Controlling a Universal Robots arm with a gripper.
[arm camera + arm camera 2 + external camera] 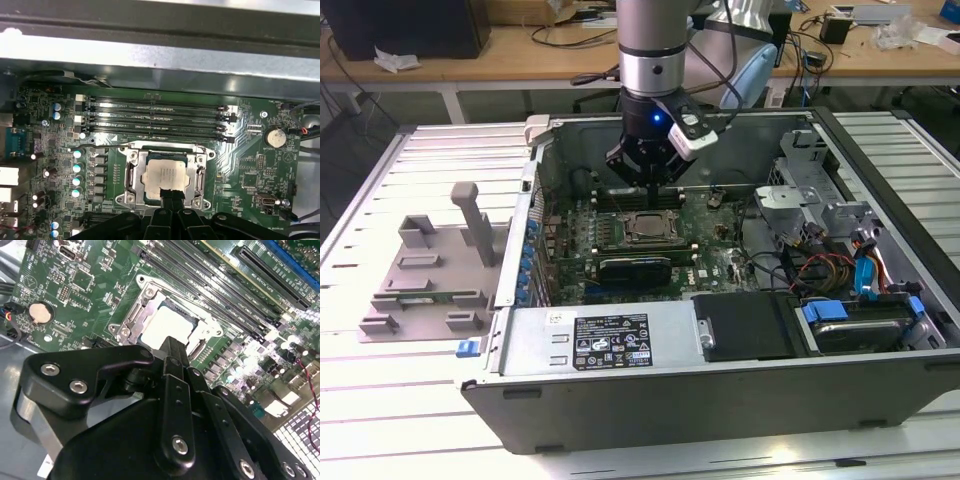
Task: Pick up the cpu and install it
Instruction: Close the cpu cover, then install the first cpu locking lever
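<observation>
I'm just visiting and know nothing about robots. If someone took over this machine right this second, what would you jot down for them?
Gripper: jaws shut, holding nothing, tips at one edge of the cpu; whether they touch it cannot be told.
Cpu: lies flat in its socket on the motherboard, inside the open computer case.
Done: the cpu is in the socket.
Left: whether it is fully seated or locked in is unclear; the arm hangs over the socket.
</observation>
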